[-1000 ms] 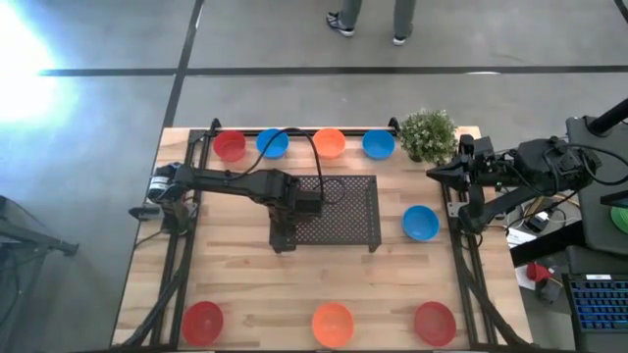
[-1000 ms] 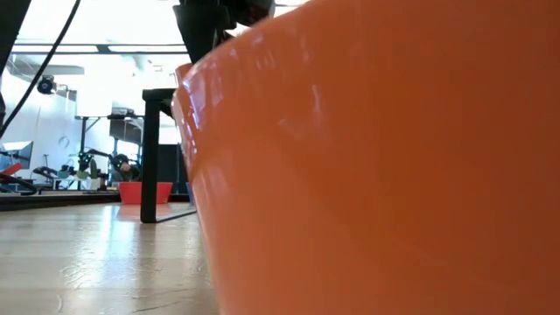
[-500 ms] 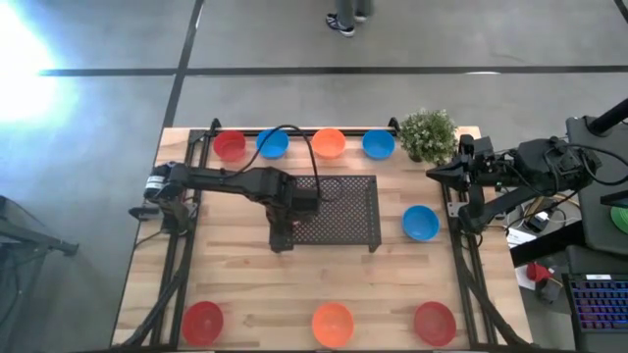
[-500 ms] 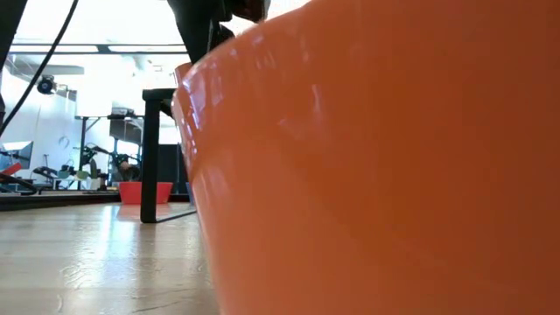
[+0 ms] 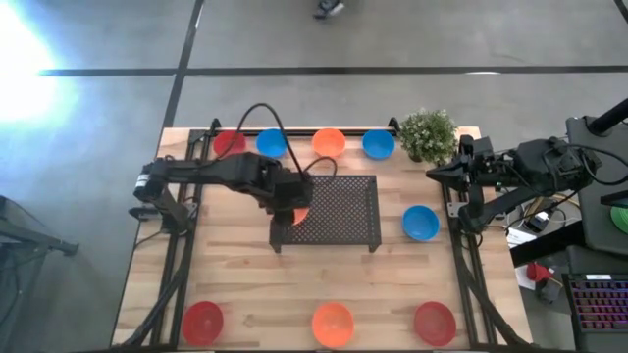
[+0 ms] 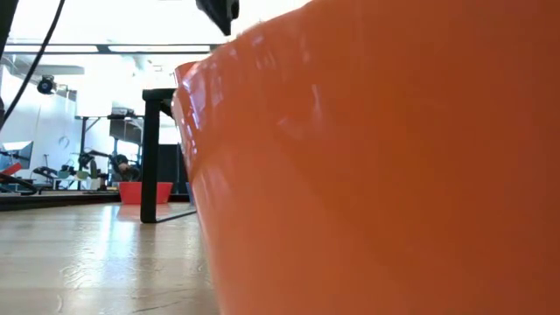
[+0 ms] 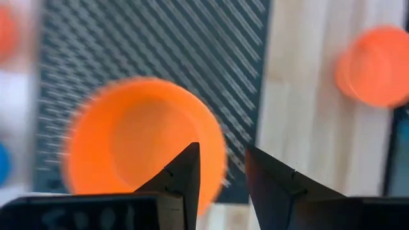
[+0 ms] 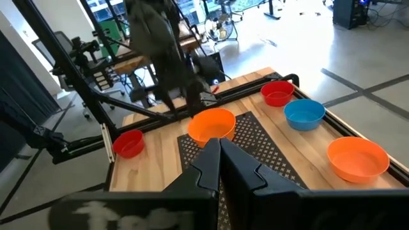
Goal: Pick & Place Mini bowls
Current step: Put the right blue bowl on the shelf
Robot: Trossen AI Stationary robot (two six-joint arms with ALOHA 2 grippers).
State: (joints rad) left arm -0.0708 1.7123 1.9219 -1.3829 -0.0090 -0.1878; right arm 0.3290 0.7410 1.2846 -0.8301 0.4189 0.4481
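1. left tool is now rising empty from an orange mini bowl on the mesh rack, fingers part open; earlier only dark arm showed.
2. right tool is waiting, closed, at the tabletop edge.

A robotics lab or workshop is shown. A wooden table is mounted in a dark metal frame on a polished grey concrete floor marked with dark lines. Beyond the table, black stands, cables, more workbenches and equipment are seen in a large, brightly lit hall. A keyboard lies at one side.
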